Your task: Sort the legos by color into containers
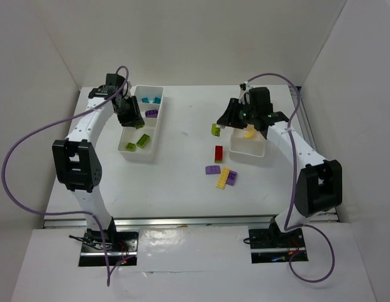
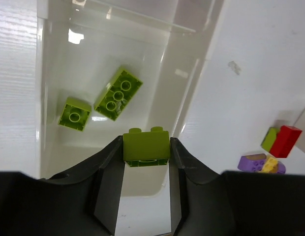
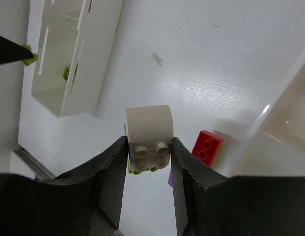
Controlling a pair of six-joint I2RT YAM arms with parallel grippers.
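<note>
Both jaws hold bricks.
My left jaws pinch a lime brick [image 2: 146, 146], studs pointing past the tips, long axis across the gap, over the tray [image 2: 93, 54] compartment holding two lime bricks [image 2: 118, 93]. My right jaws grip an off-white curved brick [image 3: 148, 129], studs facing the camera, above the table [image 3: 201, 64] near a red brick [image 3: 207, 147].

You have a free lane over the table [image 1: 185, 119] between the left tray [image 1: 160, 123] and the right tray [image 1: 248, 153] at the far side. Nearer you, loose bricks [image 1: 218, 154] crowd the stretch just left of the right tray. In the left tray's near compartment two green bricks [image 2: 118, 93] lie, leaving floor beside its inner wall.
</note>
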